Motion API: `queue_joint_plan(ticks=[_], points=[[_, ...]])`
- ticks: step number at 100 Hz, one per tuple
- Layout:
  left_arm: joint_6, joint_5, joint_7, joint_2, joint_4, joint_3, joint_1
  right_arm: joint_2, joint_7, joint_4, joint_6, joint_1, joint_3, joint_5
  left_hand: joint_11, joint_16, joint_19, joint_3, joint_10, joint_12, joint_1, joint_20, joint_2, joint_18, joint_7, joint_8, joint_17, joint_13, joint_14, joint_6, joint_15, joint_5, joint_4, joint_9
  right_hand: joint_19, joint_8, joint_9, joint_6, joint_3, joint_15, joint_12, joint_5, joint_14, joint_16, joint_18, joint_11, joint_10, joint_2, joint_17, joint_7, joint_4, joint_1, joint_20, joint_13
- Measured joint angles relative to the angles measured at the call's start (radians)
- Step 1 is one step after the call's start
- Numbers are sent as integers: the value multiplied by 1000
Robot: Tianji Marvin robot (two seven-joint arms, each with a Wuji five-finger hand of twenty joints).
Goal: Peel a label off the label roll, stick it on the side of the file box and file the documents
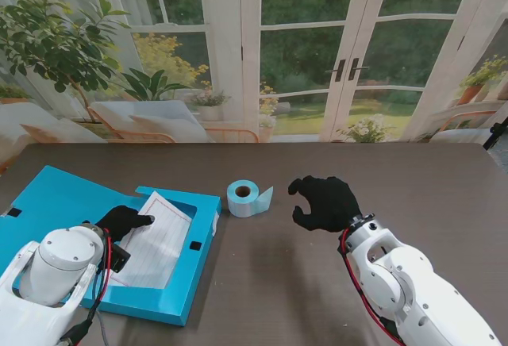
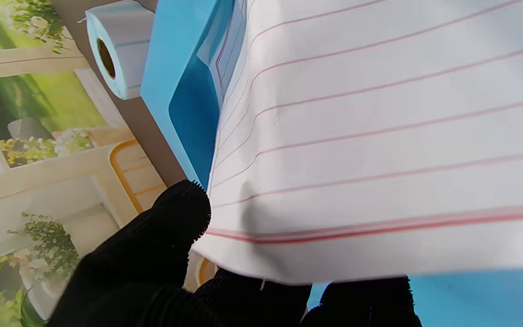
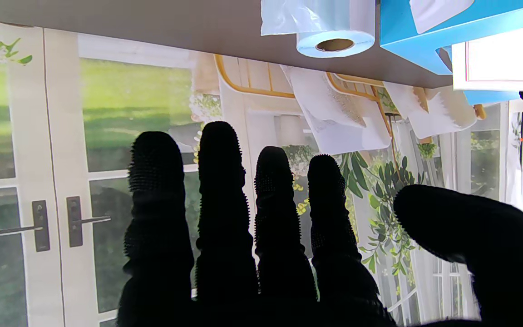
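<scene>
A blue file box [image 1: 171, 298] lies open on the table's left side, with red-lined white documents [image 1: 155, 243] resting in it. My left hand [image 1: 123, 221] is wide open at the near edge of the documents [image 2: 379, 136], not pinching them. The pale blue label roll [image 1: 246, 197] stands mid-table just right of the box, a loose tail curling off its right side; it also shows in both wrist views [image 2: 116, 50] [image 3: 334, 32]. My right hand [image 1: 324, 203] hovers right of the roll, fingers [image 3: 225, 190] spread, holding nothing.
The file box lid [image 1: 44, 203] lies flat toward the far left. The dark brown table [image 1: 397, 179] stretches right to its far edge by the glass doors.
</scene>
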Motion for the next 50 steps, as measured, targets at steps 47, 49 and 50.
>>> queue_joint_plan(ticks=[47, 49, 50], points=[[-97, 93, -5, 21, -51, -36, 50, 1, 24, 0, 2, -8, 3, -1, -56, -112, -294, 31, -59, -145, -164, -36, -40, -37, -79, -70, 0, -152, -76, -55, -112, -83, -2, -192, -10, 0, -13, 0, 0, -12, -1, 0, 10, 0, 0, -2, 0, 0, 0, 0, 0, 0, 0, -24], [-100, 95, -4, 20, -55, -39, 52, 1, 24, 0, 2, -9, 3, 0, -56, -116, -295, 30, -59, -147, -164, -45, -40, -37, -79, -70, 0, -152, -76, -60, -112, -83, -2, -192, -12, 0, -13, 0, 0, -11, -1, 0, 10, -4, 0, -2, 0, 0, 0, 0, 0, 0, 0, -21], [-101, 97, -4, 20, -58, -40, 53, 1, 25, 0, 3, -9, 4, 0, -56, -119, -296, 30, -59, -148, -167, -48, -40, -37, -79, -70, 0, -152, -76, -63, -112, -83, -2, -192, -13, 0, -15, 0, 0, -11, -1, 0, 10, -4, 0, -2, 0, 0, 0, 0, 0, 0, 0, -21]])
